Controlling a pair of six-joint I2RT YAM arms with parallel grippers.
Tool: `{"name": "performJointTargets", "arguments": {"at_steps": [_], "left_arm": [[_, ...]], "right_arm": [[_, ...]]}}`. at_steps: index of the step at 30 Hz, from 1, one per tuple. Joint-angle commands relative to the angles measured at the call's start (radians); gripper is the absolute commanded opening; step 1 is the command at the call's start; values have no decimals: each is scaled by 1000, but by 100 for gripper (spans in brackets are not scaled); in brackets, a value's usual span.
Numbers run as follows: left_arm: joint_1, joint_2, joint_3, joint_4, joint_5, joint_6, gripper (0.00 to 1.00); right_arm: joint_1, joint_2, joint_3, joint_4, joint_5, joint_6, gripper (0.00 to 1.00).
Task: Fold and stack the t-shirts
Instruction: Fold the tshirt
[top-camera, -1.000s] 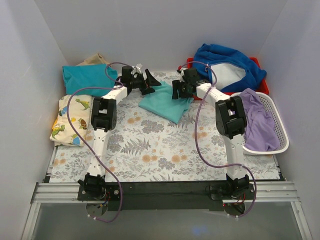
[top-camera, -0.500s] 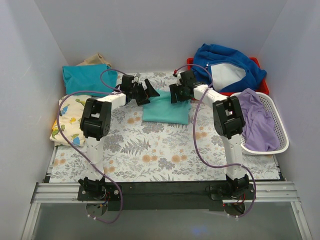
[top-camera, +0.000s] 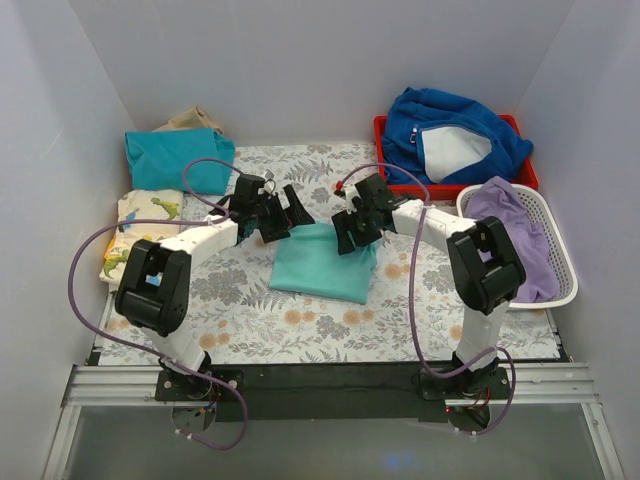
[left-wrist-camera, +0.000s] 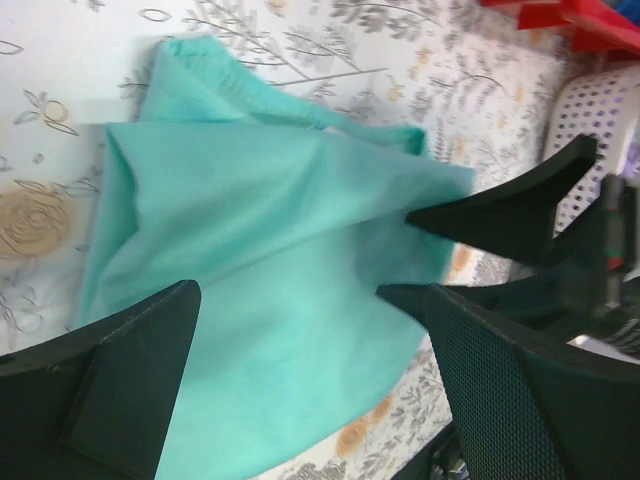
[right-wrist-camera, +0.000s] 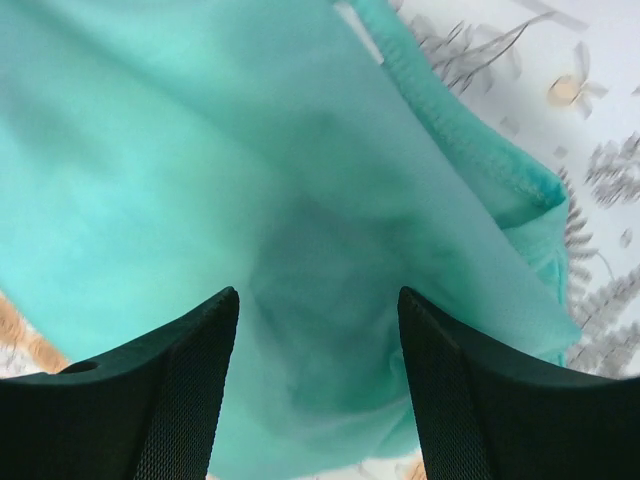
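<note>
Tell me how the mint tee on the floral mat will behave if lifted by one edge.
The mint tee will probably droop limply: it lies in soft creases with a puckered hem. It looks thin, so likely light. Its loose layers may slide apart if only the left gripper lifts it.

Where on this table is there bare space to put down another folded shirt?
Two bare patches of floral cloth: the near strip between the mint t-shirt and the black base rail, and the far middle between the teal t-shirt and the red tray. Crowded: the centre, the left edge with the dinosaur t-shirt, the right with the white basket.
</note>
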Motion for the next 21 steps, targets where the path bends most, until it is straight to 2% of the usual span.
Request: {"name": "performJointTargets", "arguments": {"at_steps": [1,7,13,17,21], "left_arm": [[-34,-136,-14,-15,-34,1,94],[-56,-164,44,-15,-53,67,94],[-57,-67,107,-23,-58,113,94],[-57,-26,153,-118,-142,134,94],[-56,-58,133,-133,-204,157,94]], "right_arm": [[18,-143,-58,8,10,-10,71],[16,-291,-69,12,100,2,72],[16,-252,-84,9,122,16,72],[16,-237,-92,9,130,28,72],[16,-252,-112,11,128,36,72]]}}
